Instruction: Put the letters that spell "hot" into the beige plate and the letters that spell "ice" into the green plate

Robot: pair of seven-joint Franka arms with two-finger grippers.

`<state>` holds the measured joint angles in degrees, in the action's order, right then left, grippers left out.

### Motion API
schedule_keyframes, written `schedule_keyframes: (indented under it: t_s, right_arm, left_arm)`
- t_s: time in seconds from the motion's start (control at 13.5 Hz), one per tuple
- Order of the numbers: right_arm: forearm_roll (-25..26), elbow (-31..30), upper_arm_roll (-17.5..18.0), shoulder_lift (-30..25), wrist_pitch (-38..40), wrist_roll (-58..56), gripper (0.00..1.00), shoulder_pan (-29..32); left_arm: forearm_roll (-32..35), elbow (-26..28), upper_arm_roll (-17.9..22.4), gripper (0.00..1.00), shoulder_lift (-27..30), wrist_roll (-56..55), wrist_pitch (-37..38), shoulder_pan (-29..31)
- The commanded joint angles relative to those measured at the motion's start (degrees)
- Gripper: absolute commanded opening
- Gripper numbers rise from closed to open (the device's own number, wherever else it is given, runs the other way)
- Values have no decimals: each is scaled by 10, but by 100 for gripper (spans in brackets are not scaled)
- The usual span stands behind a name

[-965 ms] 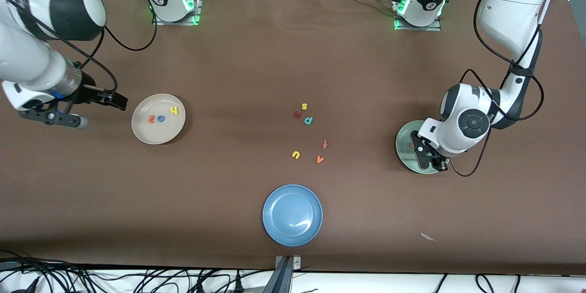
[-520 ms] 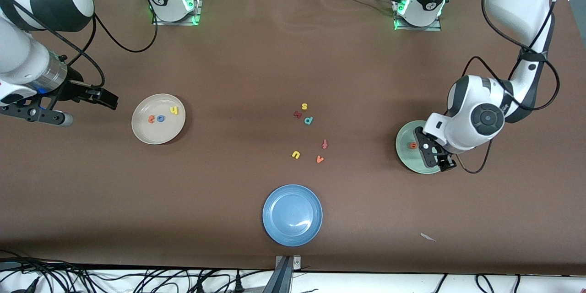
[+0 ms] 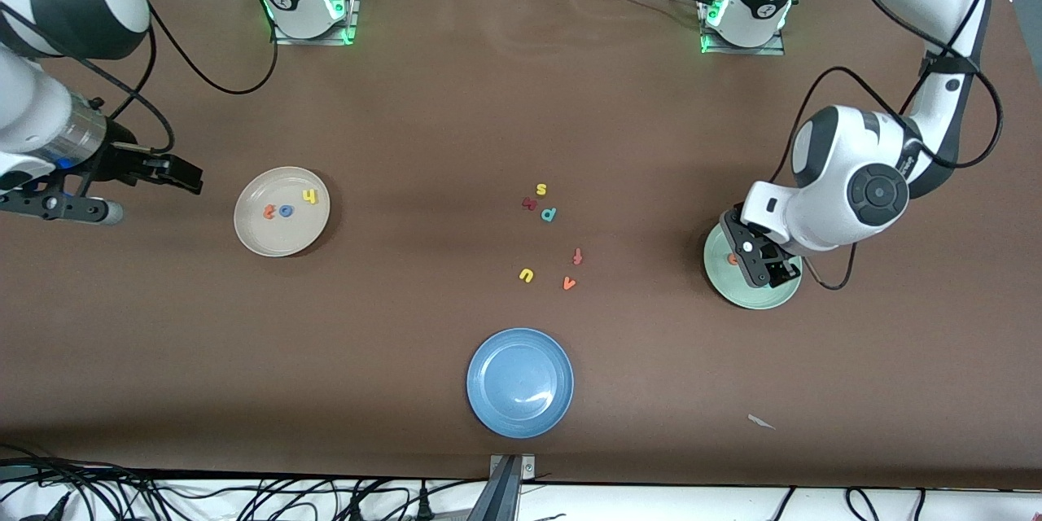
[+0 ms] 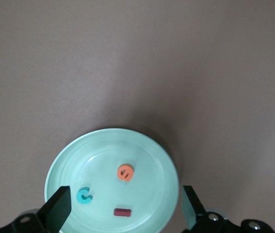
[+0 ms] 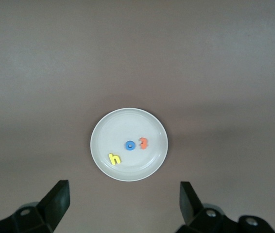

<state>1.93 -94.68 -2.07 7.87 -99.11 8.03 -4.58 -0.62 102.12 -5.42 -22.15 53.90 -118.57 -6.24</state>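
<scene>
Left gripper, black two-finger, hangs over the round pale mint-green plate, an orange rounded e showing just beside its fingers. Right gripper, jaws apart, over bare brown table, beside the round cream-beige plate holding yellow h, blue ring o, orange 3. Round blue plate well apart from both.

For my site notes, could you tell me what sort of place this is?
Probably a robotics lab: two arms bolted to a brown table, loose cables along its edge, and sorting props like the beige plate.
</scene>
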Motion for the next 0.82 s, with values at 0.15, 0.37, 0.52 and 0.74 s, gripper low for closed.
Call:
schedule_keyframes:
  t_s: [0.15, 0.37, 0.52, 0.74]
  right_arm:
    - [-9, 6, 59, -4, 0, -26, 100, 56]
    - [-7, 7, 60, -4, 8, -26, 100, 56]
    - [-7, 8, 59, -4, 11, -21, 100, 56]
    - [-8, 8, 61, -4, 15, -16, 100, 56]
  left_arm:
    - [-14, -18, 19, 100, 64, -190, 73, -58]
    - [-23, -18, 19, 100, 92, -281, 103, -61]
    - [-24, -20, 20, 100, 121, -343, 130, -58]
    - [-23, -51, 20, 100, 137, -457, 192, -51]
